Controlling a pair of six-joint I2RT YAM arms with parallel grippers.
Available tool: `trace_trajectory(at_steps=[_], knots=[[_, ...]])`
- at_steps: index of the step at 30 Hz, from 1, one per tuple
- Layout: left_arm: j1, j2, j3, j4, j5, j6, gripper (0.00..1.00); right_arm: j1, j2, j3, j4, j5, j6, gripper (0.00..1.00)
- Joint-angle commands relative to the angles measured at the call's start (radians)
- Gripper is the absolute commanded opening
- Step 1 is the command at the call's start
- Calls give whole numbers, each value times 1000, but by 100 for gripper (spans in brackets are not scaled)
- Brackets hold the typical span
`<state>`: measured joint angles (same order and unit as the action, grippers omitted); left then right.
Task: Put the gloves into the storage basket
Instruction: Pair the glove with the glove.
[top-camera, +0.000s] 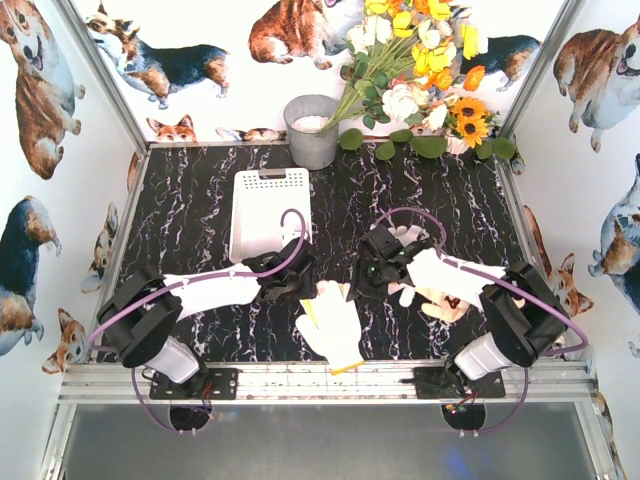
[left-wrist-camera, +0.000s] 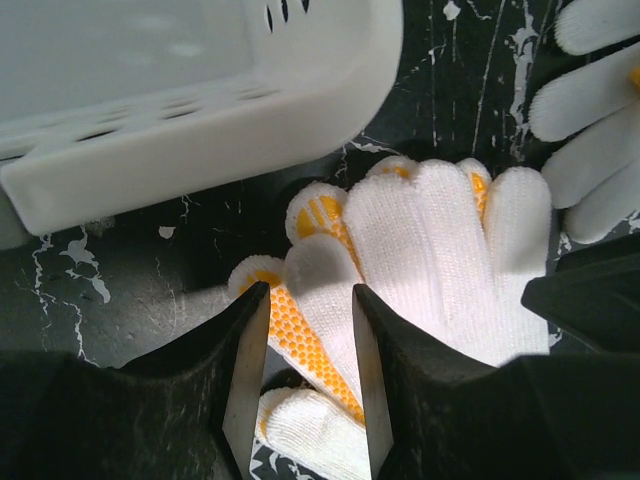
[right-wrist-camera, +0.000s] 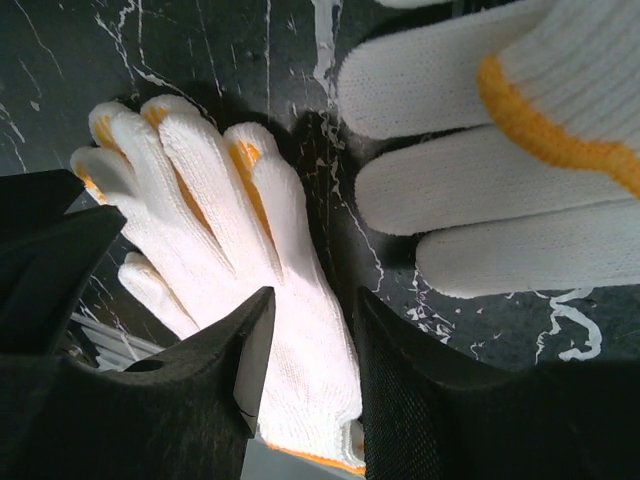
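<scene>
A white knit glove (top-camera: 335, 328) with a yellow cuff lies flat at the table's near middle, over a second, orange-dotted one. In the left wrist view my left gripper (left-wrist-camera: 310, 296) is open, its fingers straddling an orange-dotted finger of this pair of gloves (left-wrist-camera: 440, 250). My left gripper (top-camera: 300, 289) sits just left of the glove. My right gripper (right-wrist-camera: 315, 300) is open above the same white glove (right-wrist-camera: 300, 340), near its fingers, at its right in the top view (top-camera: 362, 283). The white storage basket (top-camera: 243, 225) stands behind the left gripper and holds no glove; its rim (left-wrist-camera: 200, 150) shows close by.
More gloves lie by the right arm: a white one (top-camera: 406, 236), also in the right wrist view (right-wrist-camera: 500, 180), and beige ones with red trim (top-camera: 445, 303). A grey metal bucket (top-camera: 312, 132) and a bunch of flowers (top-camera: 420, 70) stand at the back.
</scene>
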<state>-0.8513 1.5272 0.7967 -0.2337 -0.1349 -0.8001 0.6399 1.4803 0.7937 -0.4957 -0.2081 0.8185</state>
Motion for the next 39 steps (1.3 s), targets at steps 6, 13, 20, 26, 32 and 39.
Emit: trace_trajectory(at_steps=[6, 13, 20, 26, 32, 39], knots=[[11, 42, 14, -2, -7, 16, 34, -3, 49, 75, 59, 15, -45, 36], [11, 63, 22, 22, -3, 24, 24, -5, 91, 100, 65, 12, -54, 30], [11, 67, 21, 18, -4, 27, 17, -5, 120, 121, 75, 12, -56, 26], [11, 41, 23, 8, -19, 25, 7, -5, 129, 138, 68, 1, -59, 11], [11, -15, 7, -4, -33, 22, 0, -5, 81, 122, 63, -11, -55, 0], [11, -74, -16, -31, -49, 15, 0, -3, 53, 102, 88, -56, -63, 0]])
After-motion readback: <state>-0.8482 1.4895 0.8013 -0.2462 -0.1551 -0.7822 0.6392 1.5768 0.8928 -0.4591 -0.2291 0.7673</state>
